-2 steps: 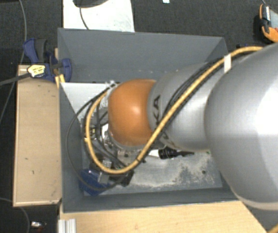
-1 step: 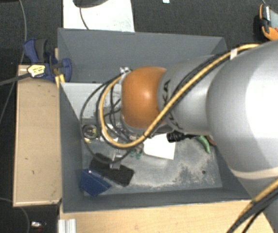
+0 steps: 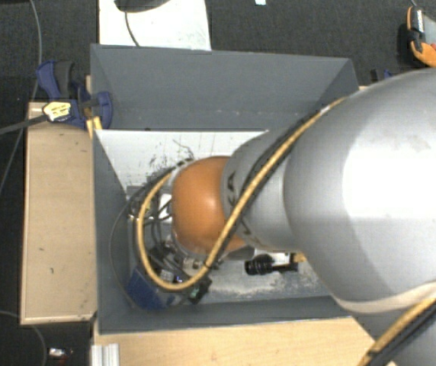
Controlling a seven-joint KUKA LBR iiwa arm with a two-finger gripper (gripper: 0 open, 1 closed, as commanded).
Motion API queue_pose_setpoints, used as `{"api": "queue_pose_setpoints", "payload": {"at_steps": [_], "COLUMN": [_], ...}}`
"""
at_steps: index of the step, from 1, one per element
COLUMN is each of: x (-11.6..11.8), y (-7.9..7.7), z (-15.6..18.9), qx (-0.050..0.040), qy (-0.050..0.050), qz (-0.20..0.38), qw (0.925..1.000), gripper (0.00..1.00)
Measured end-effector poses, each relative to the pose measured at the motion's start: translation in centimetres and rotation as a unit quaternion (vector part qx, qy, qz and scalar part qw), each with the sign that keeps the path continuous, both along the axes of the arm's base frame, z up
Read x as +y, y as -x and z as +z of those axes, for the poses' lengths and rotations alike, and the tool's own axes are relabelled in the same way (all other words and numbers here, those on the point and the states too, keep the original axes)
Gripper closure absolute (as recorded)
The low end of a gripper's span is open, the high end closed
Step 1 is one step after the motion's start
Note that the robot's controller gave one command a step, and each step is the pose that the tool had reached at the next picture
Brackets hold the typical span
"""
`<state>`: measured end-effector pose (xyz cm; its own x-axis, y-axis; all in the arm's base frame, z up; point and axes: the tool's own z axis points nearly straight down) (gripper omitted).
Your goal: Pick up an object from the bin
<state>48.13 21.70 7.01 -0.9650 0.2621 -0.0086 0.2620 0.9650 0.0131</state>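
The arm (image 3: 370, 204), a broad, smooth tube of silvery grey, comes in from the right and covers much of the bin (image 3: 218, 90). The bin's walls are flat sheets of matt grey metal, sloping down to a pale floor (image 3: 165, 147) that is scuffed and flecked with dark scratches. At the arm's end sits a rounded, glossy orange cover (image 3: 199, 204), dome-shaped like half a ball. A thin yellow cable (image 3: 140, 239) runs along the arm and loops round the cover's left side, with darker wires tangled inside the loop.

Below the cover the gripper (image 3: 176, 277) reaches low into the near-left part of the bin, seen only as dark, angular parts (the cover and wires hide most of it). Whether it is released or clenched cannot be told, nor whether anything is grasped.

A blue thing (image 3: 143, 292), soft-edged and dull, lies in the near-left corner, just beside the gripper. Its full shape is hidden. A black cylinder (image 3: 262, 266), small, shiny and ribbed at one end, lies on its side on the floor to the right of the gripper, apart from it, with a pale piece at its right end, close under the arm.
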Motion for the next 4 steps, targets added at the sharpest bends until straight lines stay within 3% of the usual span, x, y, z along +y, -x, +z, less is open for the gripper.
{"api": "queue_pose_setpoints", "payload": {"at_steps": [1, 3, 4], "x": [-13.3, -13.3, -13.3], "y": [-7.7, -7.4, -7.7], "z": [-0.1, 1.6, 5.7], "qx": [0.0085, 0.0107, 0.006], "qy": [0.005, 0.005, 0.005], "qz": [-0.006, -0.007, -0.007], "qw": [0.9999, 0.9999, 0.9999], "gripper": [1.0, 1.0, 1.0]}}
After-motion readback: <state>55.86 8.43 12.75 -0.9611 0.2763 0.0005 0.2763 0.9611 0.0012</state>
